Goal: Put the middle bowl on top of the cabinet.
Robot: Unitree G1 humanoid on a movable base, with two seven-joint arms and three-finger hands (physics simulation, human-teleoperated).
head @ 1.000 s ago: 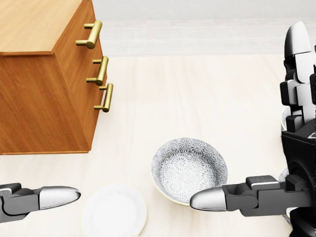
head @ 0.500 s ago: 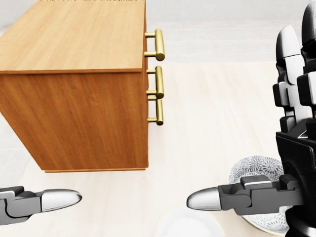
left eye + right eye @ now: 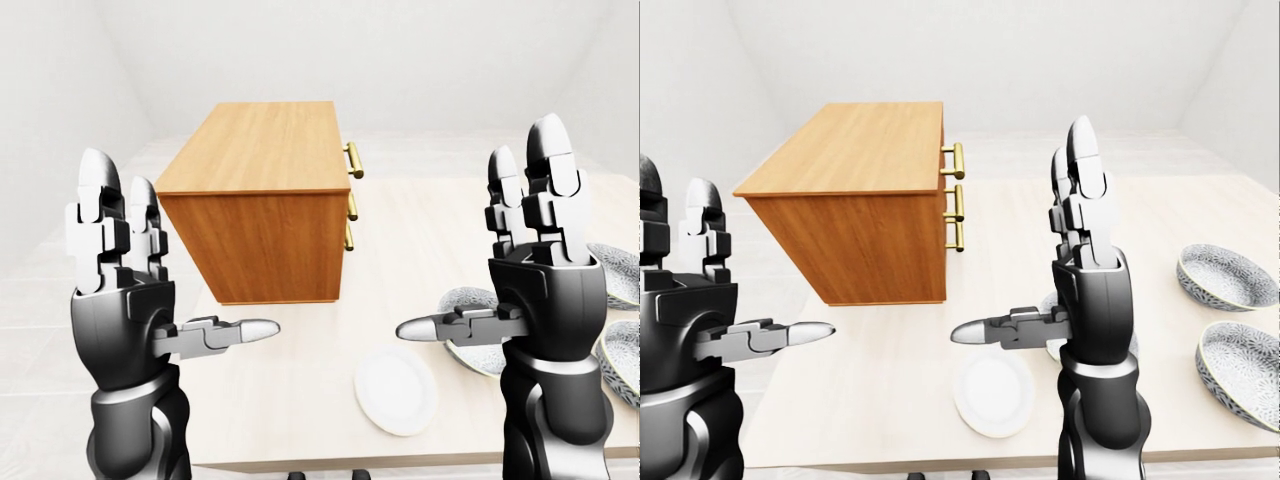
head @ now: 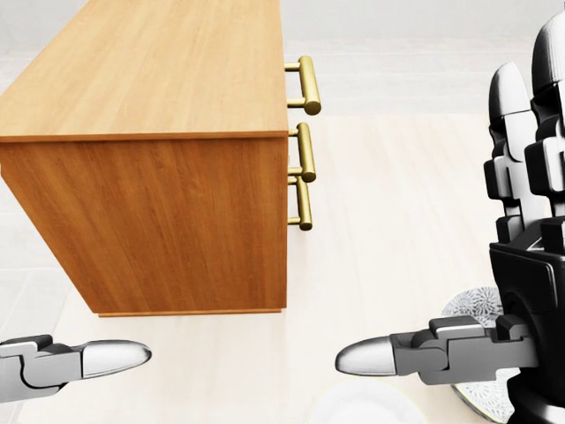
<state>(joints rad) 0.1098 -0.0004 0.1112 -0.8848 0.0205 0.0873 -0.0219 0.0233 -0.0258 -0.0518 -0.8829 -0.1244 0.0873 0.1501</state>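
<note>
The wooden cabinet [image 3: 265, 190] with brass handles [image 4: 305, 155] stands on the pale table, upper left in all views. Three grey patterned bowls lie to the right. One bowl [image 3: 462, 305] is partly hidden behind my right hand [image 3: 490, 260]. The other two bowls [image 3: 1225, 275] [image 3: 1245, 360] rest near the table's right edge. Both hands are raised, with fingers upright and thumbs pointing inward. My left hand [image 3: 160, 270] is open at the lower left, and my right hand is open too. Neither holds anything.
A white plate [image 3: 397, 390] lies on the table [image 3: 300, 370] between my hands, near the table's bottom edge. The cabinet's top [image 4: 150, 71] is a flat wooden surface. White walls and floor surround the table.
The camera has swung left: in the head view the cabinet slid right and grew, while the bowl and plate slipped toward the bottom right edge. The hands keep the same open pose.
</note>
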